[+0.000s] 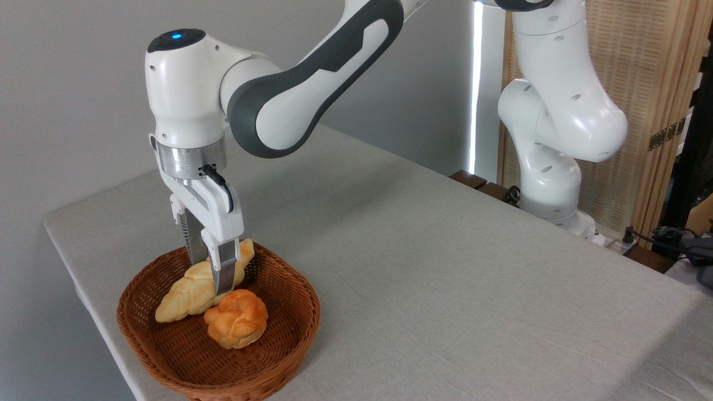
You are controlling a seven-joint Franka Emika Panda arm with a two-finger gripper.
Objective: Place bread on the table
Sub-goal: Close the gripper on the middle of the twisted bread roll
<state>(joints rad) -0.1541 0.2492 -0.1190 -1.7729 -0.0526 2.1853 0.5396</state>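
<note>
The bread (186, 292) is a long pale golden braided loaf lying aslant in the brown wicker basket (167, 356). Its right tip leans up on the basket's back rim. My gripper (209, 270) has come straight down over the loaf's right half, with one finger behind the loaf and the other finger (224, 273) in front of it. The fingers straddle the loaf closely, but whether they press on it does not show. The basket stands on the grey-clothed table (445, 267) near its left front corner.
A small round orange knotted bun (237, 318) lies in the basket against the loaf's near side, just below my front finger. The arm's white base (548, 184) stands at the table's far right edge. The table edge runs close to the basket's left.
</note>
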